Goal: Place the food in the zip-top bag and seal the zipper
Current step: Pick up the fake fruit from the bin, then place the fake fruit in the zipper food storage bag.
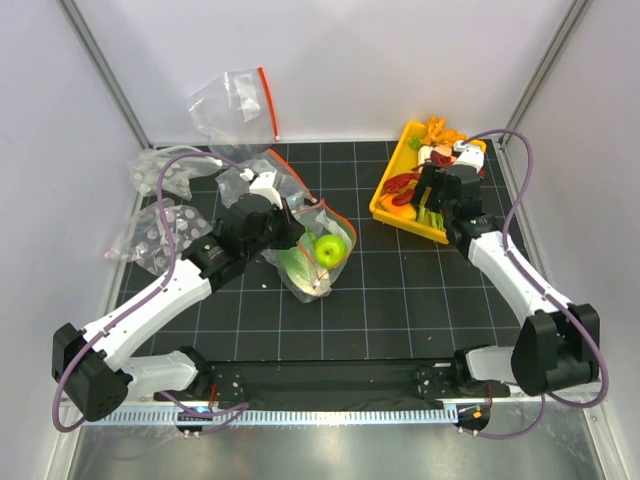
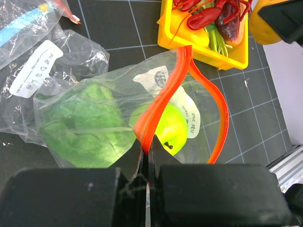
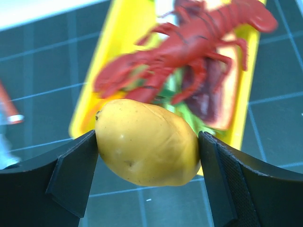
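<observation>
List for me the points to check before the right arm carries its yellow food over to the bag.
1. Right gripper holds the yellow food piece between both fingers: ok.
2. Left gripper is pinched shut on the zipper: ok.
3. The mouth of the zip-top bag is open, with the two sides of the zipper apart in a loop: ok.
4. Lettuce and round green fruit are already inside the bag: ok.
5. Enough room beside them for the yellow piece: cannot tell.
6. Red lobster stays out of the grip, lying in the yellow tray: ok.
</observation>
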{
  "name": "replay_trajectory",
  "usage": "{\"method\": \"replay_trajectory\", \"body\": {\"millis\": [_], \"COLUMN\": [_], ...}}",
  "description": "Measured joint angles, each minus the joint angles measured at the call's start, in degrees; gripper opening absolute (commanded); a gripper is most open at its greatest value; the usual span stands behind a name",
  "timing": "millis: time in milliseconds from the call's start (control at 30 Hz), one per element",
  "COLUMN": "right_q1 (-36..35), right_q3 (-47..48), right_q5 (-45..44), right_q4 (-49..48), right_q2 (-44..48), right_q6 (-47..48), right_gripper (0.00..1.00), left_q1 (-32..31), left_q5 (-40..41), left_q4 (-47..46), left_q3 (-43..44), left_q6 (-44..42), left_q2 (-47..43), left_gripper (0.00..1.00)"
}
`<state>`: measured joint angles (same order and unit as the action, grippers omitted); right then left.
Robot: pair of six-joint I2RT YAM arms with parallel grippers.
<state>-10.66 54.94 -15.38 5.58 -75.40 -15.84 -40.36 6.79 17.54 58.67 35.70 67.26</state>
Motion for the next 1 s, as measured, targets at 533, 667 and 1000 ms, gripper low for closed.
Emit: {"method": "replay_trajectory", "body": {"millis": [533,667,1000], "right_q1": [-19.12,-22.8,-32.41], "right_q3": [-4.59,-4.92,-3.93], "right_q5": [18.21,24.22,29.73], "right_q4": [-6.56,-9.97,-9.94], "right_q2": [18.62,17.73,8.26], "right_q6": [-1.2,-0.09,6.1], "right_gripper": [0.57,0.55,0.72], "left_q1": [0.0,0.2,3.82], "left_q5": [-2.97,-3.48,-8.68], "left_q4": [-0.87,-1.16,-2.23], "left_q3": [0.0,0.0,-0.46], "left_q6": [1.53,1.6,3.52], "left_q2": [0.83,1.38,2.43], "left_gripper": [0.0,0.0,0.0]}}
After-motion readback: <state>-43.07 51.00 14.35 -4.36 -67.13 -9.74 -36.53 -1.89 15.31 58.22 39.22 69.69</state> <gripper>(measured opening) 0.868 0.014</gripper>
